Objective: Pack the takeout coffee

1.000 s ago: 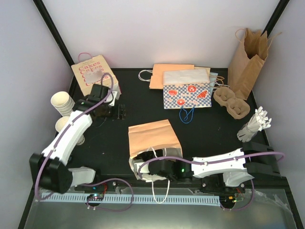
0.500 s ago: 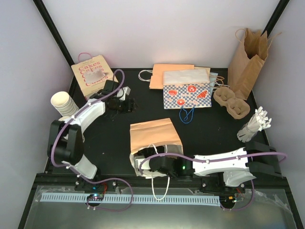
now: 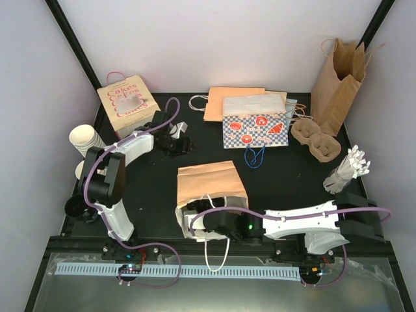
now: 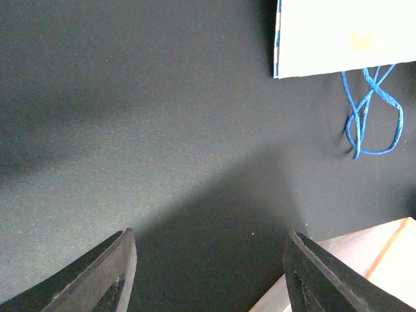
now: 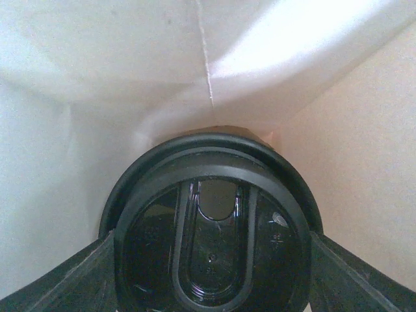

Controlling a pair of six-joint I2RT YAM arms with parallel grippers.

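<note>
Takeout coffee (image 5: 211, 247) in sideways-stretched right claw (image 5: 211, 276)

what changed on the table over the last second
The left gripper swung right, from beside the Cakes bag toward the table's middle, open and empty. The right gripper stayed in the mouth of the peach bag, holding the coffee. The other bags, the cup stack and the tray did not move.
</note>
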